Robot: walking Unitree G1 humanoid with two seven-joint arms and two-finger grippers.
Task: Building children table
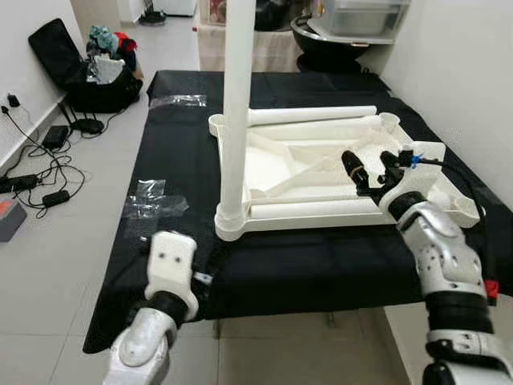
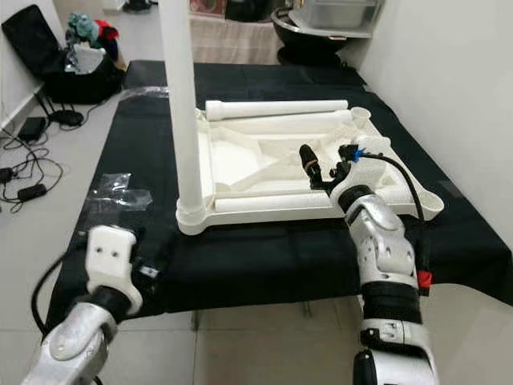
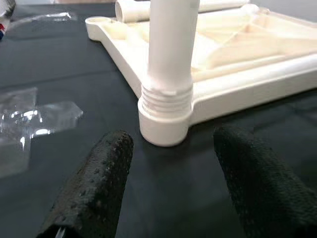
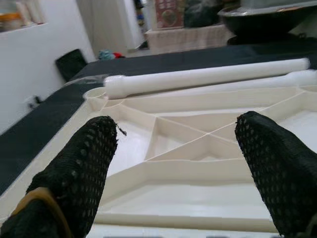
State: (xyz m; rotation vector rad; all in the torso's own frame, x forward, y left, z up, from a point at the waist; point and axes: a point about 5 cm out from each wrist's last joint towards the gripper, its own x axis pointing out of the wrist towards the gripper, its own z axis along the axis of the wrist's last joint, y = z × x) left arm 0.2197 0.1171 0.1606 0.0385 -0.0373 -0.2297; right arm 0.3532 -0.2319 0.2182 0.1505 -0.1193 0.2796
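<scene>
A white children's table (image 1: 321,172) lies upside down at the centre of the frame on a black-covered tabletop (image 1: 184,152). One leg (image 1: 237,104) stands upright in its lower-left corner socket; three loose legs lie on the underside. The right end effector (image 1: 373,172) hovers over the table's right part, fingers spread wide, gripping nothing. The left end effector (image 3: 173,183), wide open and empty, sits at lower left, facing the upright leg. Clear plastic wrap (image 1: 152,199) lies at left.

Head stereo: looks forward-down at the tabletop (image 1: 321,172).
Left wrist: low, close to the upright leg (image 3: 171,59).
Right wrist: close over the same tabletop.
</scene>
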